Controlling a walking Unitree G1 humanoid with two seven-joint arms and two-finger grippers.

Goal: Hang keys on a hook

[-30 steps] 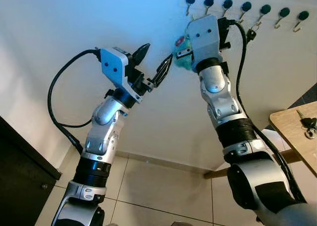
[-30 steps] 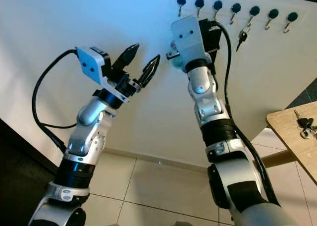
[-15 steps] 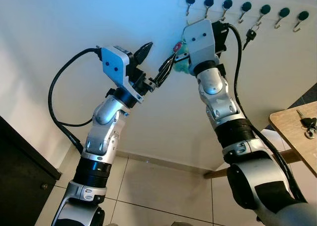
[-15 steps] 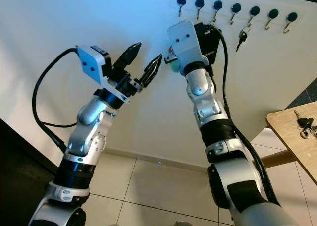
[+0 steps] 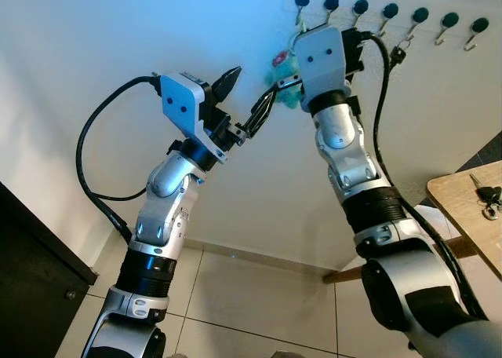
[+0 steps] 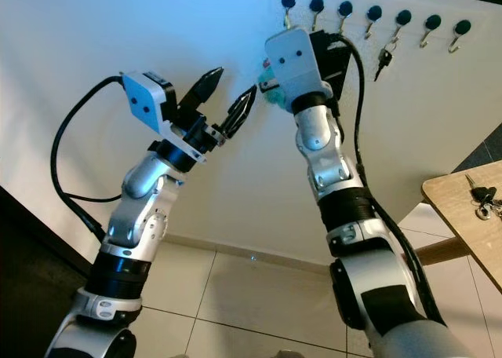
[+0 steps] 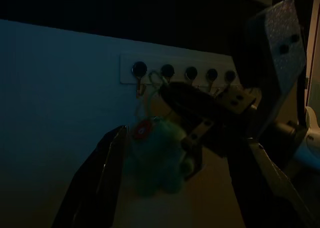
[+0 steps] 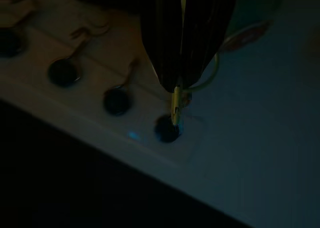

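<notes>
The key ring's teal fluffy pompom [image 5: 284, 79] with a small red tag [image 7: 142, 130] hangs high against the white wall, just below the leftmost hook [image 5: 301, 1] of a white hook rack [image 6: 369, 5]. My right gripper [image 8: 177, 85] is shut on the thin yellow-green ring [image 8: 209, 77], with its tips right by that hook's dark knob [image 8: 167, 129]. The right wrist housing [image 5: 325, 56] hides its fingers in the eye views. My left gripper [image 5: 251, 87] is open, raised just left of the pompom and a little below it, apart from it.
The rack carries several dark-knobbed hooks in a row; a dark key [image 5: 398, 54] hangs from one further right. A wooden table [image 5: 463, 209] at the right edge holds another bunch of keys [image 5: 488, 197]. A dark cabinet [image 5: 31, 279] stands at the lower left, on a tiled floor.
My right gripper has shifted only slightly, with the pompom still just below the leftmost hook. The left arm has barely moved.
</notes>
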